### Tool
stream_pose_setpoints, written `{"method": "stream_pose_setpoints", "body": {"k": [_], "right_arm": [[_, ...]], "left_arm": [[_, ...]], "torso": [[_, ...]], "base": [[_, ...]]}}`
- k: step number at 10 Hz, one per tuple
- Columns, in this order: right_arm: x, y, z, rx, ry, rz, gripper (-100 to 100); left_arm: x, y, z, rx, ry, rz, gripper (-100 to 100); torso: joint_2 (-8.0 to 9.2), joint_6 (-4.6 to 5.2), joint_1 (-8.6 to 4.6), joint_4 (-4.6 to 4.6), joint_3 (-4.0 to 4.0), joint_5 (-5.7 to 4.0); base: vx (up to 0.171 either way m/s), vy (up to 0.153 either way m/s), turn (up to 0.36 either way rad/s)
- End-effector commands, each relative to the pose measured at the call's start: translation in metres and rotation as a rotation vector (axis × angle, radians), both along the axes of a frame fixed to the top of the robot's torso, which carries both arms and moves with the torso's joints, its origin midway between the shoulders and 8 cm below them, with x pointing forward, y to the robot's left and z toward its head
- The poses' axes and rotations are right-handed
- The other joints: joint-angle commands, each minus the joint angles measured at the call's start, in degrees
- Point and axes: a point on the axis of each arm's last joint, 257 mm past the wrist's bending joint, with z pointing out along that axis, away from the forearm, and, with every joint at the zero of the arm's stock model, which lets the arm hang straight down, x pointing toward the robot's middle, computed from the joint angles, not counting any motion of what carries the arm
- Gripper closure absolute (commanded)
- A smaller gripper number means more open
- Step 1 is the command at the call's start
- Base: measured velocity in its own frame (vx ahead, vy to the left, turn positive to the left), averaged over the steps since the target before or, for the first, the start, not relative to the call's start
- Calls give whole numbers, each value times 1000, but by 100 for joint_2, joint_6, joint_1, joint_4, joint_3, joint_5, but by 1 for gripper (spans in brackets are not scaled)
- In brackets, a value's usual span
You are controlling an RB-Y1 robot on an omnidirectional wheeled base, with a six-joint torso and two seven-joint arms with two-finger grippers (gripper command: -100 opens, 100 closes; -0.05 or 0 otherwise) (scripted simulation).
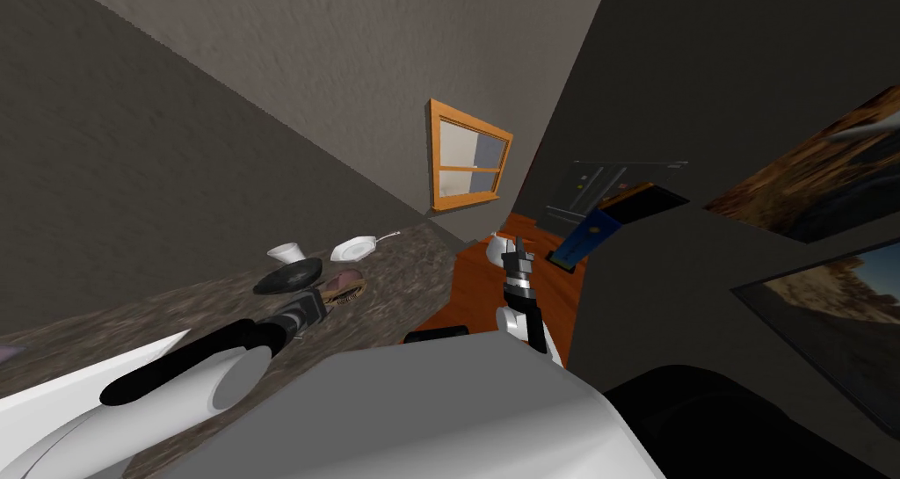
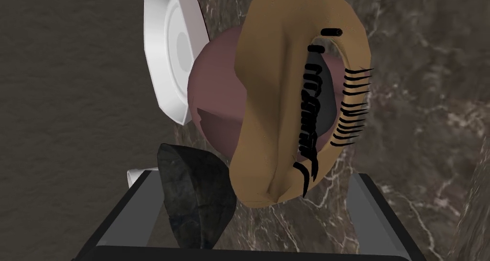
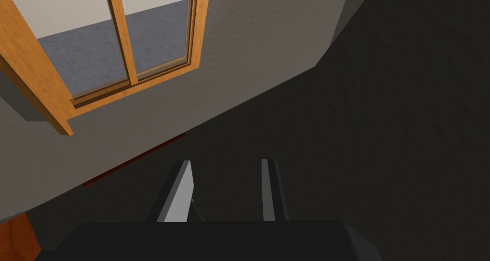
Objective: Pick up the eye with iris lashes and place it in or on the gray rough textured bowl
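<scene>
The left end effector (image 2: 253, 174) was spread wide by the eye (image 2: 282, 105) and dark bowl (image 2: 196, 205); the right end effector (image 3: 226, 161), less.

Home kitchen. Evidence: marbled stone tabletop (image 1: 395, 272) carrying white plate (image 1: 352, 249), white cup (image 1: 285, 253) and dark bowl (image 1: 287, 276); wood-framed window (image 1: 468, 157); framed pictures (image 1: 817, 175) on dark wall; red-brown wood floor (image 1: 492, 289).

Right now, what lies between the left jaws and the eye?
In the left wrist view, only bare marbled counter separates the open left jaws from the eye. The dark bowl juts in from one side, beside the eye.
</scene>
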Motion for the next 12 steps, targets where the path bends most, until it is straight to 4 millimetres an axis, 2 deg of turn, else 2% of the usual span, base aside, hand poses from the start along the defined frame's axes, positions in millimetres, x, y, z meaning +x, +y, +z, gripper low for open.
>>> {"method": "stream_pose_setpoints", "body": {"k": [1,2,3,5,6,10,11,12], "right_arm": [[0,0,0,0,0,0,0],[0,0,0,0,0,0,0],[0,0,0,0,0,0,0],[0,0,0,0,0,0,0],[0,0,0,0,0,0,0],[0,0,0,0,0,0,0],[0,0,0,0,0,0,0],[0,0,0,0,0,0,0]], "left_arm": [[0,0,0,0,0,0,-100],[-1,0,-1,-2,5,0,0],[3,3,-7,-1,4,3,-100],[3,5,-9,-2,6,4,-100],[3,5,-9,-1,4,4,100],[2,5,-11,-3,10,5,100],[2,5,-11,-4,10,5,0],[1,1,-3,-1,4,1,100]], "torso": [[0,0,0,0,0,0],[2,-1,-12,0,1,-2],[5,-1,-21,1,3,-4],[-8,0,-24,-2,-4,-5],[-1,-1,-26,-1,-1,-6],[12,-1,-35,10,11,-16],[14,-1,-37,11,13,-18],[16,-1,-39,12,14,-20]], "base": [[10,31,-14],[1,6,1],[21,5,-27],[28,2,-14],[0,0,0],[0,0,0],[0,0,0],[-15,0,30]]}}
